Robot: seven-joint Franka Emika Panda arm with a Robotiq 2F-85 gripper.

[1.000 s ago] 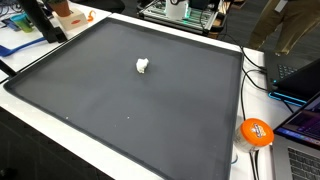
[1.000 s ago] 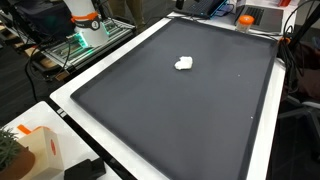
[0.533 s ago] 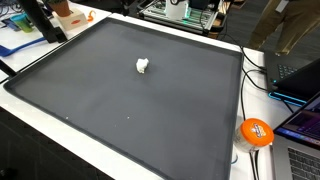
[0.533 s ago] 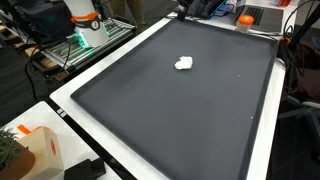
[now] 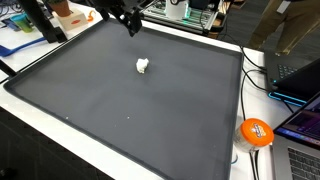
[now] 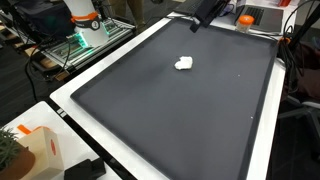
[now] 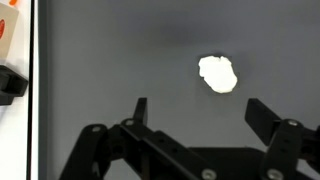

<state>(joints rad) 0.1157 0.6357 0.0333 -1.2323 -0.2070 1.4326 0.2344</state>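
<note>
A small white crumpled lump (image 5: 143, 66) lies on the dark grey mat (image 5: 130, 110); it also shows in an exterior view (image 6: 184, 64) and in the wrist view (image 7: 218, 73). My black gripper (image 5: 131, 27) hangs above the far edge of the mat, also seen in an exterior view (image 6: 196, 22). In the wrist view the gripper (image 7: 196, 112) is open and empty, its fingers spread wide, with the white lump just beyond and a little right of the gap. It touches nothing.
The mat (image 6: 180, 110) lies on a white table top. An orange round object (image 5: 256, 132) and laptops (image 5: 300, 75) lie beside it with cables. An orange-white box (image 6: 40, 148) sits at a near corner. A green-lit rack (image 6: 85, 40) stands at the far side.
My gripper has come into both exterior views over the far edge of the mat; earlier it was out of sight. The white lump has not moved.
</note>
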